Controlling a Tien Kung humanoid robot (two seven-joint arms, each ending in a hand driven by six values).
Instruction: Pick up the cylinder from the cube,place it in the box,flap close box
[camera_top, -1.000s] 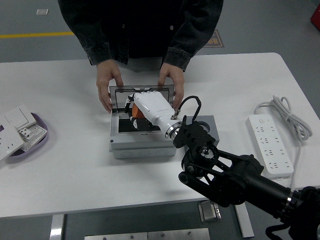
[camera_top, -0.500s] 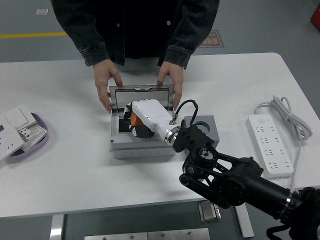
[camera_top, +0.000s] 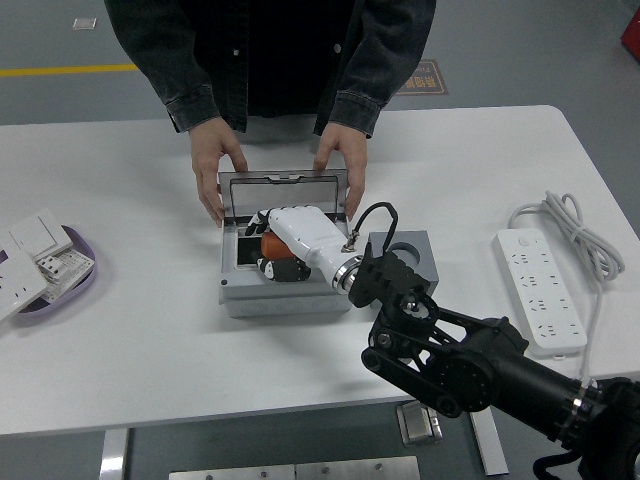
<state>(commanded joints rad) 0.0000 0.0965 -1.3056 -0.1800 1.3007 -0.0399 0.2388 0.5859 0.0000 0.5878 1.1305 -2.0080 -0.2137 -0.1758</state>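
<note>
Orange is seen between the white fingers of the right robot hand (camera_top: 285, 240), which has opened around the cylinder (camera_top: 275, 247) and is lowered into the open recess of the grey box (camera_top: 283, 290). The cylinder is thus inside the box, and it is mostly covered by the fingers. The flap (camera_top: 282, 192) of the box is held upright at the far side by a person, whose two hands (camera_top: 217, 172) are placed on its left and right corners. The black right arm (camera_top: 470, 365) is reaching in from the lower right corner over the white surface (camera_top: 150, 330).

Just beside the box, on its right, the grey cube (camera_top: 408, 254) is standing with a round hollow in its top. A white power strip (camera_top: 540, 290) with a coiled cable is lying near the right edge of the surface. At the left edge, a purple tray (camera_top: 78, 285) with white switch plates (camera_top: 40, 235) is seen, well apart from the box.
</note>
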